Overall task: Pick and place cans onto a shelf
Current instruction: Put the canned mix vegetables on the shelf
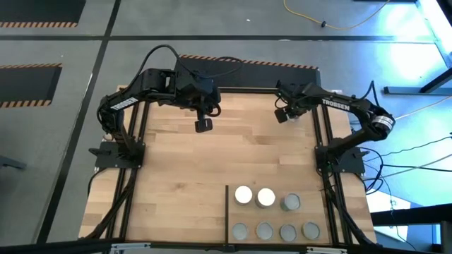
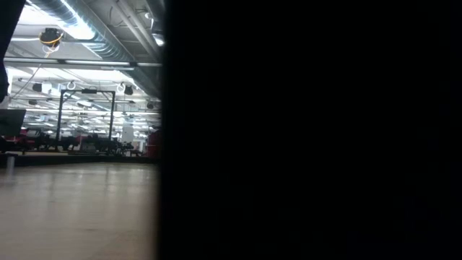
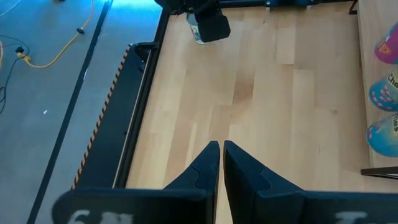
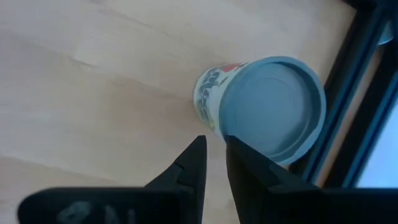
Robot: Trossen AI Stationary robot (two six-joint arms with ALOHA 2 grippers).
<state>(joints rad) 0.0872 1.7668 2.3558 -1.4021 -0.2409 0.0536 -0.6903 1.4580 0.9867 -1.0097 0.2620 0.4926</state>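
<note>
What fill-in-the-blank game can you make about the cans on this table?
The light-wood shelf holds ___ small round white-topped tins.
Counting grey-topped tins too, it holds ___ altogether.
The lone printed grey-lidded tin, off the shelf, stands by the ___ arm's dark pincer.
Missing words: two, seven, right.

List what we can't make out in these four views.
- Low view: a dark mass close to the lens blocks most of it; cans and shelf hidden.
- High view: right gripper covers the can under it.
- Left wrist view: shelf cans cut off by the edge.
</note>
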